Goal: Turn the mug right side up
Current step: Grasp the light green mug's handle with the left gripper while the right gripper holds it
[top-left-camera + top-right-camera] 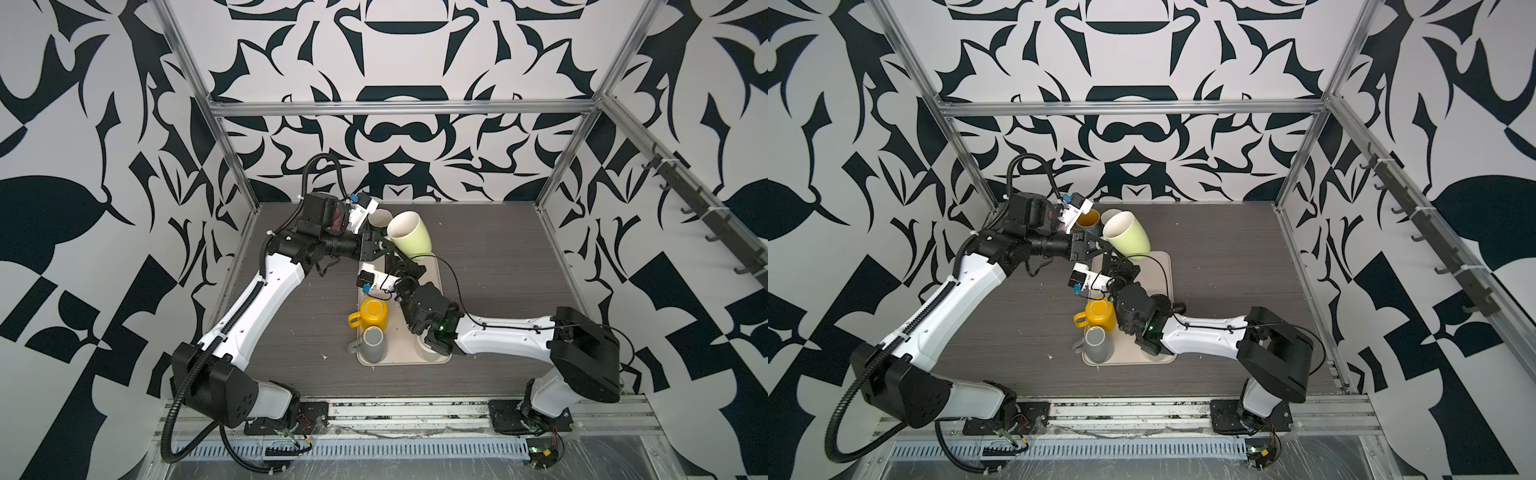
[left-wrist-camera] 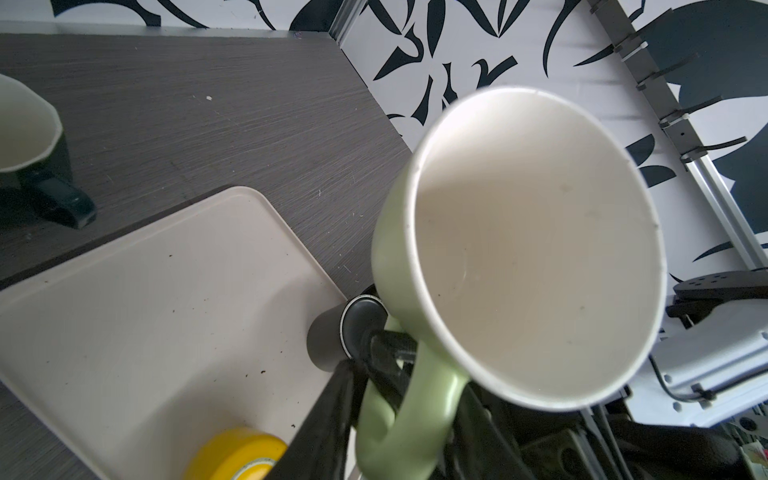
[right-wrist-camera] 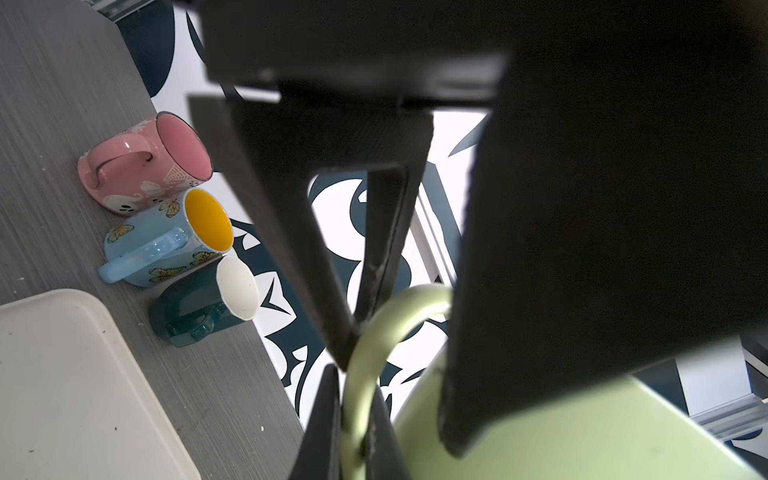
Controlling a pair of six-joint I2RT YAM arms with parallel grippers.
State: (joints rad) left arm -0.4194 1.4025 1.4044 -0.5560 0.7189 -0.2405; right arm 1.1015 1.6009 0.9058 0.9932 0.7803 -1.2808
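Right wrist view: right jaws clamp the green mug (image 3: 582, 436) by its handle; left jaws flank that handle, cannot tell if gripping. Mug hangs tilted, mouth up, at the far end of the tray (image 1: 401, 349).

Both top views high above the front, looking down on the whole desk (image 1: 311, 332), wrist views close on the green mug (image 2: 528, 249), each showing a different tray (image 3: 62, 374) corner.

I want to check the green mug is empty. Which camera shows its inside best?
The left wrist view: it looks straight into the green mug, and the pale inside looks empty. Both top views show its tilted mouth, only small. The right wrist view shows just its outer wall and handle.
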